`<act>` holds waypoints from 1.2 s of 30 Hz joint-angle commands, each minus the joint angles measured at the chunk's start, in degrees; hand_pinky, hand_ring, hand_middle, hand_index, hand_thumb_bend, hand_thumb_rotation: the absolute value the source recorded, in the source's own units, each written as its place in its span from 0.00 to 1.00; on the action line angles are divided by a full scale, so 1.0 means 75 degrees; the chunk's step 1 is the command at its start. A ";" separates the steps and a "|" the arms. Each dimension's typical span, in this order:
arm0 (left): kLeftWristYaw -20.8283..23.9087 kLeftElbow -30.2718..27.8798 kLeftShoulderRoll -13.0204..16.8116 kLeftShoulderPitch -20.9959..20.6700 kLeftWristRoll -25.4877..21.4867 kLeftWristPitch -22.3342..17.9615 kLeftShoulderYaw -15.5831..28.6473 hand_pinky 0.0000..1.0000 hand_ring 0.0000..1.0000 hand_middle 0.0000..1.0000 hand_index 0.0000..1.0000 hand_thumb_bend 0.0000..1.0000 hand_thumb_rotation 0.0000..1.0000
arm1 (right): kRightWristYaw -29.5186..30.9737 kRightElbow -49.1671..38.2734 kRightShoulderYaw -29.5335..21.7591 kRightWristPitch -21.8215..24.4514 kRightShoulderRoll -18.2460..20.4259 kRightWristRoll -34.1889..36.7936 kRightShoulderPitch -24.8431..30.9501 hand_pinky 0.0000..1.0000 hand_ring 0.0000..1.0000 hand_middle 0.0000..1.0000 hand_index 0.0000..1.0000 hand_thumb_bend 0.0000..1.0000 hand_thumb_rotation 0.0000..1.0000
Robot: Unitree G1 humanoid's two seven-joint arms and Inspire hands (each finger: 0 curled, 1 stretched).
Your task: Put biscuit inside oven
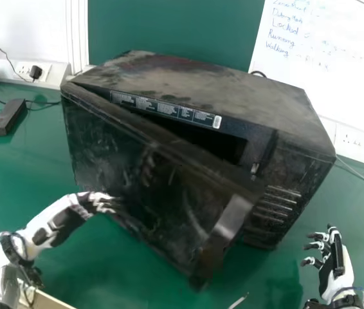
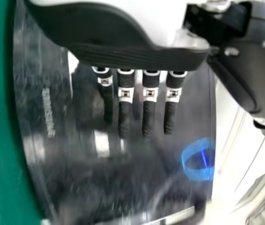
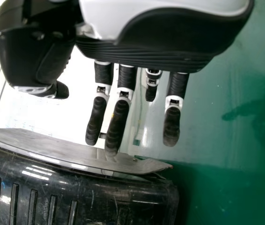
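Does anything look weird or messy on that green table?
Yes, the oven looks grubby: its top has dusty, blotchy patches. It also sits askew, slanted to the wall instead of straight. Its door is partly open, leaving a dark gap, though that may be on purpose.

Qty: 1 microwave oven (image 1: 201, 80) w/ 1 door (image 1: 124, 167); L hand (image 1: 101, 201) + R hand (image 1: 336, 277), i.e. 2 total; 1 table (image 1: 34, 174); 1 handwritten whiteboard (image 1: 336, 77); 1 blk. power adapter (image 1: 7, 118); 1 blk. plug (image 1: 35, 72); min. 2 wall-socket plates (image 1: 355, 140); several cables (image 1: 362, 174), exact no. unclear.
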 commanded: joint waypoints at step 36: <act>0.1959 0.1240 -0.0102 -0.1907 0.1933 -0.0201 -0.1400 0.71 0.81 0.88 0.85 0.65 0.59 | -0.0006 -0.0076 0.0107 -0.0134 0.0057 -0.0473 0.0120 0.22 0.24 0.31 0.43 0.54 0.86</act>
